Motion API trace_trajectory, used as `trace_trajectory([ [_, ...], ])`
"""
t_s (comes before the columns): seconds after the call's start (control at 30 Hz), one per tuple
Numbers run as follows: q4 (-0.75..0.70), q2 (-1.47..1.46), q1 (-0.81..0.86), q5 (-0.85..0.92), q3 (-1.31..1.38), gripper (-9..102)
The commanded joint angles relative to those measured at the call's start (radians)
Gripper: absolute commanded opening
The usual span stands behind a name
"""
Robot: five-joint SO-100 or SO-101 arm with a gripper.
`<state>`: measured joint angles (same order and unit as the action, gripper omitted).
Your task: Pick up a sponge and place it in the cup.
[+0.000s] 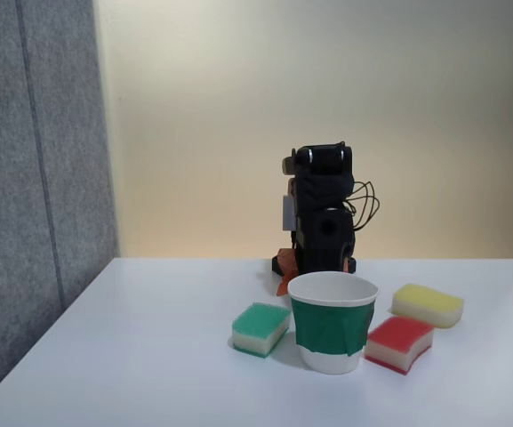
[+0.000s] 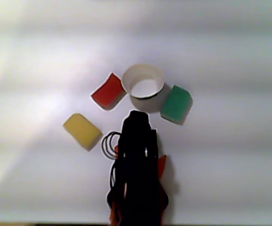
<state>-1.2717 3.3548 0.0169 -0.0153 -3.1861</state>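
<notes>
White table, beige wall

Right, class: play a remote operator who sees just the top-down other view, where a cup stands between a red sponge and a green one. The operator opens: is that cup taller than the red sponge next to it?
Observer: Yes. In the fixed view the cup rises well above the red sponge.
Operator: From above I see a white rim. Is the cup plain white?
Observer: No. The fixed view shows a wide dark-green band round its middle.
Operator: Is the red sponge red all through?
Observer: No. Side-on, a pale cream layer lies under its red top.
</notes>
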Motion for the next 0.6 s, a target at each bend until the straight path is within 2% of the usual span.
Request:
trace_trajectory([
  [0.0,-0.015,0.009,-0.037,-0.011,-0.046,1],
  [0.57,-0.011,0.009,-0.048,0.008,-0.034,0],
])
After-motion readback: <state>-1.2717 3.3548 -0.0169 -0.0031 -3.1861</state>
